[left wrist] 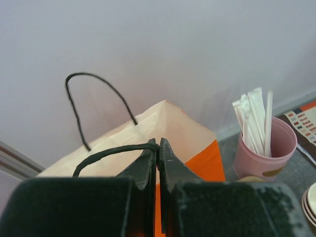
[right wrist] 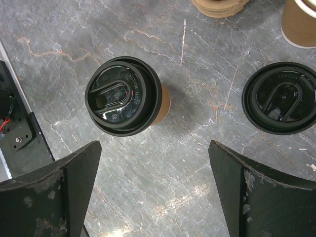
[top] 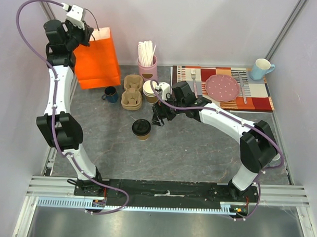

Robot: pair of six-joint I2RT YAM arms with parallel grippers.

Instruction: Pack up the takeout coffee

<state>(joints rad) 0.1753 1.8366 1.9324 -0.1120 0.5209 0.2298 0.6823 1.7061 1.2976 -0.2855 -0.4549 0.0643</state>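
Nearest to the lens, in the right wrist view, the two black fingers of the right gripper (right wrist: 154,150) stand wide apart and hold nothing. Beyond them is the takeout coffee (right wrist: 123,95), a brown paper cup under its black lid, upright on the grey stone-pattern table (right wrist: 197,163). The cup sits closer to the left finger than to the right one, so I judge the gripper is not yet centred over it. From above, the same gripper (top: 159,117) hovers just right of the coffee (top: 141,127) and a little farther. A spare black lid (right wrist: 281,97) lies flat to the right of the cup, apart from it. There is bare table on every side of the cup, which I think is enough room for the fingers to come down around it.

At the far left, the left gripper (left wrist: 158,144) has its jaws pressed together. The near handle (left wrist: 113,152) of the orange paper bag (top: 98,62) ends between the tips and seems pinched there. Probably this keeps the bag upright and its mouth open for the cup.

The way to the bag is not free at table level. A dark blue mug (top: 111,94) and a cardboard cup carrier (top: 132,91) stand just beside the bag's foot, with a lidless cup (top: 150,91) next to the carrier. The coffee would need to travel above them and enter over the bag's top edge.
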